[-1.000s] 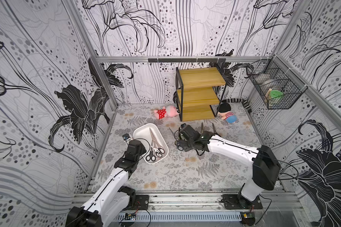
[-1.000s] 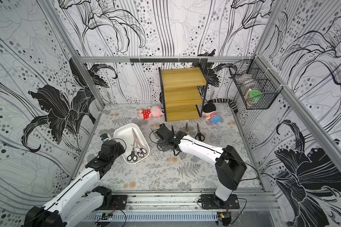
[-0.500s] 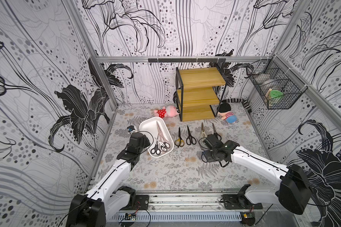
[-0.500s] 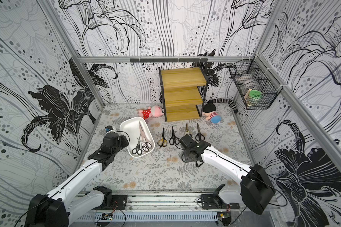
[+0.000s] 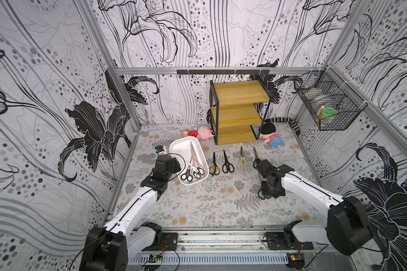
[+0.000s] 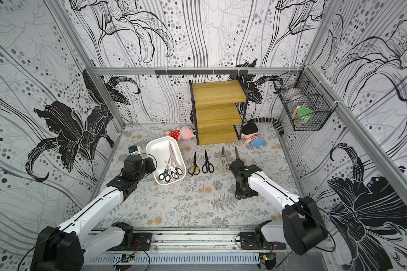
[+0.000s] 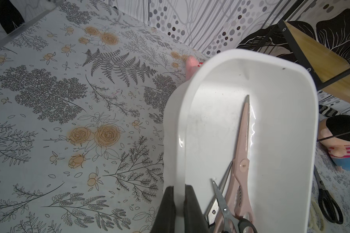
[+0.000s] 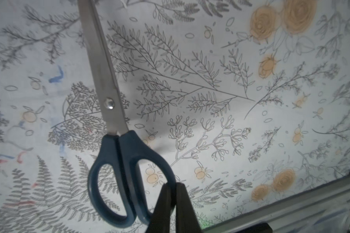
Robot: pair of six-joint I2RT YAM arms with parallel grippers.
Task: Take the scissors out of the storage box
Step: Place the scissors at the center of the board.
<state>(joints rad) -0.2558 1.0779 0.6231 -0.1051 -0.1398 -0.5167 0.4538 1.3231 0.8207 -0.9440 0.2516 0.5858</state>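
Four scissors (image 5: 227,162) line the floral mat (image 5: 197,206) between lily-papered walls (image 5: 45,93); left gripper (image 7: 179,188) pinches the storage box (image 7: 291,121) rim, right gripper (image 8: 174,186) seemingly nips the blue-handled pair (image 8: 125,145).

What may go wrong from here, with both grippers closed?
The right gripper pinches only one handle loop of the dark blue scissors; they may swing or twist on release. The left gripper clamps the storage box wall; pulling could tip it. The pink scissors overlap black pairs; one may drag another.
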